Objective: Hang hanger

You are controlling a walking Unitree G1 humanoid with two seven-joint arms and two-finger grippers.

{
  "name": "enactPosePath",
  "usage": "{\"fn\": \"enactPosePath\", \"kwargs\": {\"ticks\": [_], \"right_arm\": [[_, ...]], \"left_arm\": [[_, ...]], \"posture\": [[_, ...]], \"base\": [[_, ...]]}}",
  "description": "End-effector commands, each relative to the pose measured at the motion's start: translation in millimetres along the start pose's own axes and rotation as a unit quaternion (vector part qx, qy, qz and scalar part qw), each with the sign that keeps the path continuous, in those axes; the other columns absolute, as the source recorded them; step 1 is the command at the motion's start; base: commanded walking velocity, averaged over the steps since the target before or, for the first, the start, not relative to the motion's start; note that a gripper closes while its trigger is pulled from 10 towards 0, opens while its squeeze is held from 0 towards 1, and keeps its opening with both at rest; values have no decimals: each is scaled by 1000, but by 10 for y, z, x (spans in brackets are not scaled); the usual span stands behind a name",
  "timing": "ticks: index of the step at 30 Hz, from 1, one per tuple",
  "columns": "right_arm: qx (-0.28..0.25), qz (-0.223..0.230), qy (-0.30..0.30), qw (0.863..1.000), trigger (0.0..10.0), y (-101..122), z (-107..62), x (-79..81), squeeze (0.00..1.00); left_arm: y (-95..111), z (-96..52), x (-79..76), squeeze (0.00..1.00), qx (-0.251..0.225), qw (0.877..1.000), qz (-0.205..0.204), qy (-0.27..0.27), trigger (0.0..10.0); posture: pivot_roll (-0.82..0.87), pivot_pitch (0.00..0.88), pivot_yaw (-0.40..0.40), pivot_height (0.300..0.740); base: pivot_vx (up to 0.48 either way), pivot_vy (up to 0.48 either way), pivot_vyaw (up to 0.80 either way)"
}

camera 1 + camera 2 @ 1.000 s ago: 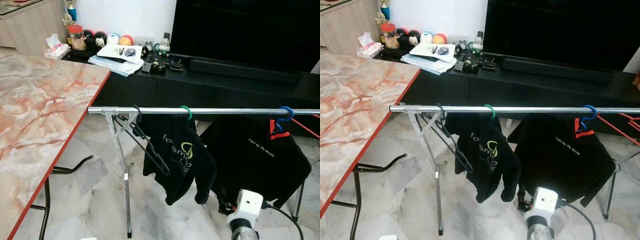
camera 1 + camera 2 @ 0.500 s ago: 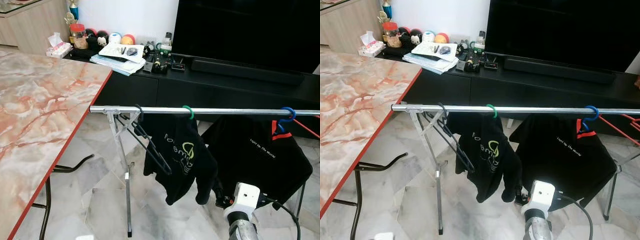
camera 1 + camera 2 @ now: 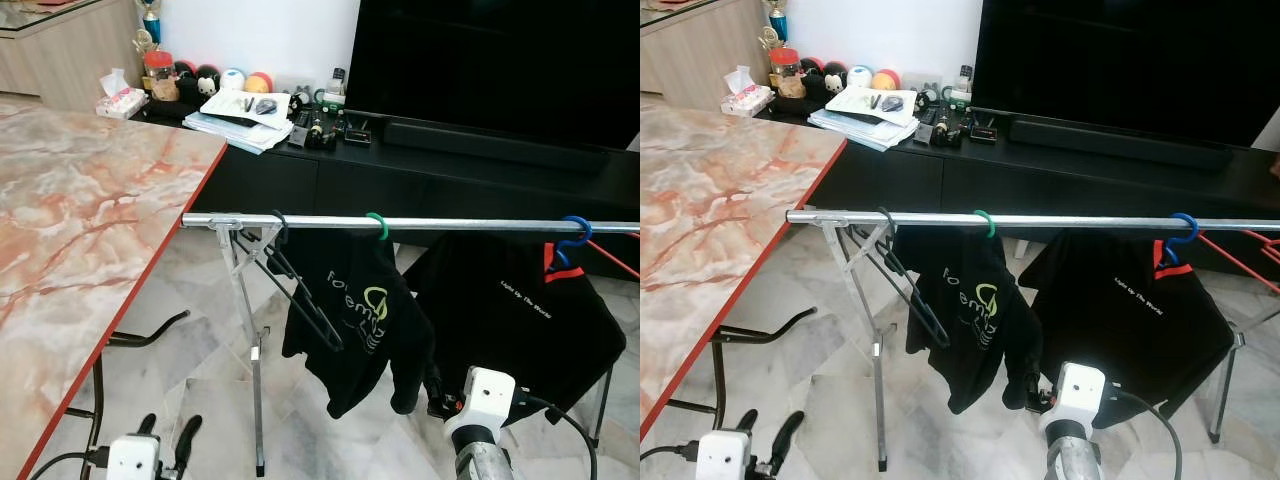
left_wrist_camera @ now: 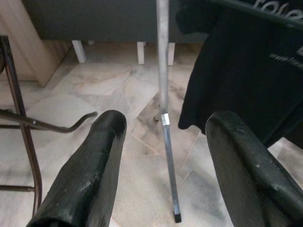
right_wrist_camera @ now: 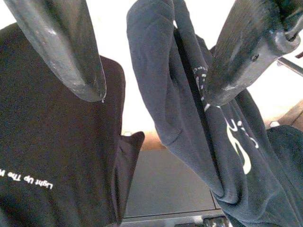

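- My left gripper [image 3: 168,440] has come up into view low by the table [image 3: 80,230] since half a second ago; its fingers are apart with nothing between them.
- The black hanger [image 3: 300,290] hangs bare on the rail [image 3: 450,223], beside the shirt [image 3: 360,320], but I judge the hanging not yet done (my left gripper is only now coming up).
- My right gripper [image 5: 151,71] sits low under the shirts, fingers spread and empty.

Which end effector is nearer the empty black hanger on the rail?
Right. The left end effector sits low, further left by the table; the right end effector is closer to the hanger's lower end, under the shirts.
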State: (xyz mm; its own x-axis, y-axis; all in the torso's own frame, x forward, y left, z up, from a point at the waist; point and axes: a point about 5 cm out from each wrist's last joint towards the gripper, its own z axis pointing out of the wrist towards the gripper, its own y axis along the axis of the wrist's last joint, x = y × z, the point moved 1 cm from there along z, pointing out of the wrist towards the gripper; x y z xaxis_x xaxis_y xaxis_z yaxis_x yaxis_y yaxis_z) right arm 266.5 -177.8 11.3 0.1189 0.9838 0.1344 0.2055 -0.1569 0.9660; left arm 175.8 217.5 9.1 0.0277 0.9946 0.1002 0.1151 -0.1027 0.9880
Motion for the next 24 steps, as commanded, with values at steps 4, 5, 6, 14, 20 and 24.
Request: {"fn": "enactPosePath", "kwargs": {"ticks": [4,5,6,14,20,24], "right_arm": [[-2,-5,-5,1000,10000,24,-45,-92,0],[-1,-5,-5,1000,10000,25,-45,-101,0],[-1,-6,-6,1000,10000,25,-45,-107,0],[-2,-7,-1,1000,10000,80,36,-49,0],[-2,-10,4,1000,10000,98,87,-9,0],[-1,-12,4,1000,10000,98,116,25,0]], "left_arm": [[207,-144,1,0,-12,1000,3,-8,10000],[223,-147,3,0,-12,1000,3,-7,10000],[232,-148,4,0,-12,1000,3,-7,10000],[265,57,-110,0,21,999,12,-43,10000],[-85,277,-7,0,106,994,9,1,10000],[-481,328,-13,0,208,978,-21,21,10000]], "posture": [[89,51,-74,740],[92,54,-76,740],[92,54,-76,740],[104,103,-97,740],[116,113,-104,740],[99,111,-98,740]], "base": [[0,0,0],[0,0,0],[0,0,0],[0,0,0],[0,0,0],[0,0,0]]}}
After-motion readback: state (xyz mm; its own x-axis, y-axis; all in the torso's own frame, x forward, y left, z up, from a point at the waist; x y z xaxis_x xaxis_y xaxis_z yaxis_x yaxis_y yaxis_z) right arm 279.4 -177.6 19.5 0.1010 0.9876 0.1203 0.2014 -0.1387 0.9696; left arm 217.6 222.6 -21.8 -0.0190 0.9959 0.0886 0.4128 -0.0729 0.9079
